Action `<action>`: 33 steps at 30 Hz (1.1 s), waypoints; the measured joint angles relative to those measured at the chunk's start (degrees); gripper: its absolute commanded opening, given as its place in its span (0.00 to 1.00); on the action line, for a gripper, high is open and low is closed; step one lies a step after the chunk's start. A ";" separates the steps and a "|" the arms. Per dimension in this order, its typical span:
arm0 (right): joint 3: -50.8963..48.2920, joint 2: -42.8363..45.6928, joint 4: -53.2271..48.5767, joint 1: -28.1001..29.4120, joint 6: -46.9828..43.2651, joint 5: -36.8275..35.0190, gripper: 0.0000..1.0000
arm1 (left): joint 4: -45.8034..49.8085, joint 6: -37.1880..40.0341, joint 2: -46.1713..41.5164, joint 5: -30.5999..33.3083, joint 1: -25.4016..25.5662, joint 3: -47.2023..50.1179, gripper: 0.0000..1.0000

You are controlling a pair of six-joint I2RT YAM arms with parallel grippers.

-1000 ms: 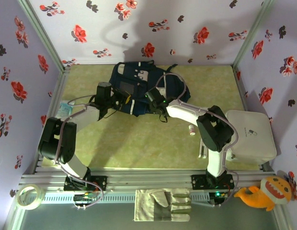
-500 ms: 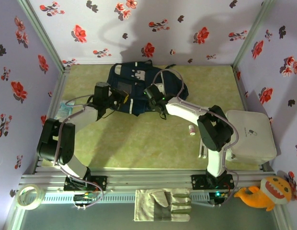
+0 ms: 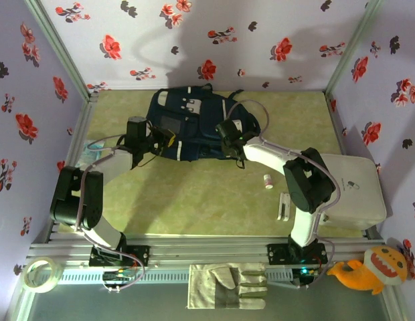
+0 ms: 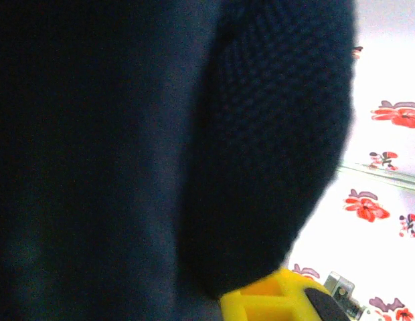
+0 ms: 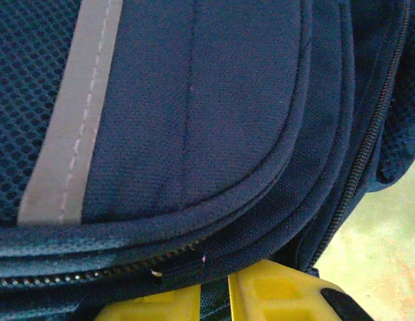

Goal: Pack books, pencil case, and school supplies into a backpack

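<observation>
Well, from where I stand this job looks partway through at best. The backpack (image 3: 194, 114) lies flat at the far middle of the table (image 3: 194, 200), front patches up, and both arms reach out to its near edge. The right gripper (image 5: 215, 297) has its yellow fingers (image 5: 274, 294) drawn nearly together, with a fold of navy fabric pinched between them, just under a stretch of zip that looks closed. The left gripper (image 3: 164, 138) is pressed against the bag's near left corner. Its wrist camera gives dark cloth and one yellow fingertip (image 4: 274, 301), and the gripper is nearly shut, but I cannot tell whether it is gripping.

The school supplies lie out on the mat, well apart from the bag on the right. The tiny white tube (image 3: 268, 181) is farther out, and the slim white bar (image 3: 282, 206) is nearer the arm bases, just beside a white box (image 3: 351, 190). Those are plainly left to pack. The books and pencil case I'd guess are inside, though I can't see into the bag. My reading is that the arms are working at the opening, with the small items to follow.
</observation>
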State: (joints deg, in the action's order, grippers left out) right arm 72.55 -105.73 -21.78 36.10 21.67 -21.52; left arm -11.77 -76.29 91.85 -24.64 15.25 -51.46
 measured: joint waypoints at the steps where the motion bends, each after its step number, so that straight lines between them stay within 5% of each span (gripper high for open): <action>1: 0.00 0.00 0.20 0.00 -0.39 0.63 0.20 | 0.13 0.17 0.00 0.00 -0.22 0.00 0.00; 11: -0.11 0.50 1.33 -0.59 -3.65 3.93 0.31 | 0.66 1.40 0.00 -0.11 -1.20 0.00 0.02; 15: -1.70 3.89 2.54 -0.66 -4.17 5.90 0.41 | 3.80 5.35 0.00 -0.44 -2.08 -0.79 0.32; 26: -12.66 20.90 10.08 -5.62 0.20 10.75 0.65 | 27.10 31.69 -6.45 2.91 1.38 -8.28 0.84; 33: -17.81 24.55 12.79 -12.00 6.10 15.32 0.74 | 34.77 51.10 -3.04 9.99 13.18 -22.62 0.93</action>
State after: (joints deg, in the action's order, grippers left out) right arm 54.74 -81.19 -8.99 24.10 27.77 -6.20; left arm 23.00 -25.19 88.82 -14.66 28.42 -74.08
